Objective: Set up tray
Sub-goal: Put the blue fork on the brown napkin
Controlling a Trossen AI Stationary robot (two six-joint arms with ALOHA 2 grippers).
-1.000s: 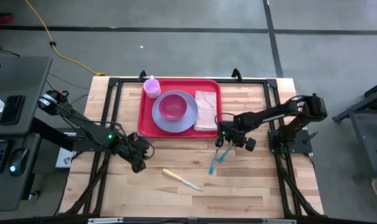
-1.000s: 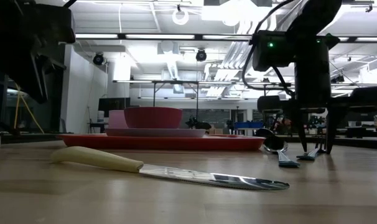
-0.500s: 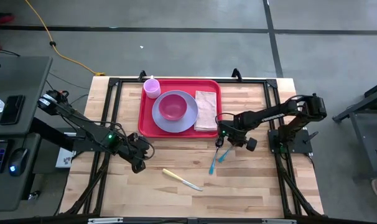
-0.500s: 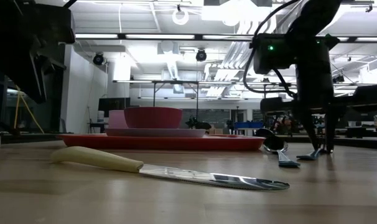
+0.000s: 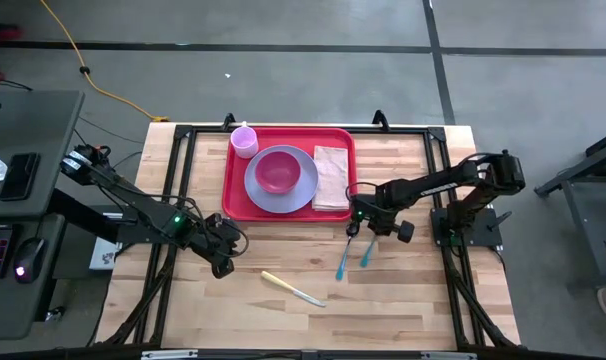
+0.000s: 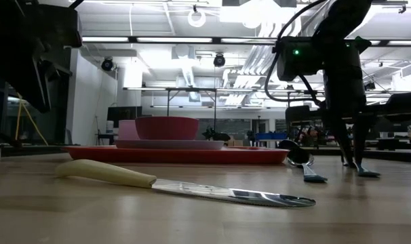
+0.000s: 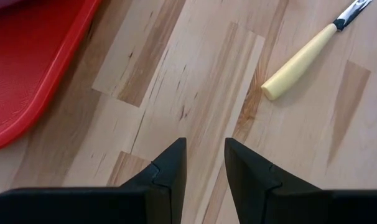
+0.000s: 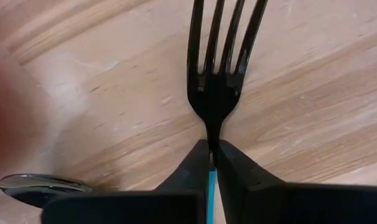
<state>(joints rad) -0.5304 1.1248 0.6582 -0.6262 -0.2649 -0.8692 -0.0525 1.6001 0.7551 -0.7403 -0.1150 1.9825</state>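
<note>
While the red tray (image 5: 237, 190) at the table's far middle already carries plate (image 5: 301, 193), bowl (image 5: 276, 172), cup (image 5: 245, 142) and napkin (image 5: 331, 178), the right gripper (image 5: 367, 226) pinches the fork (image 8: 217, 65) (spoon (image 5: 346, 250) and knife (image 5: 291, 289) remain off-tray), left gripper (image 5: 220, 266) half-open, empty.

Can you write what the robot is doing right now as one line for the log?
right claw: shut on fork | spoon: on table | left claw: waiting, open | tray: no cutlery yet
</note>
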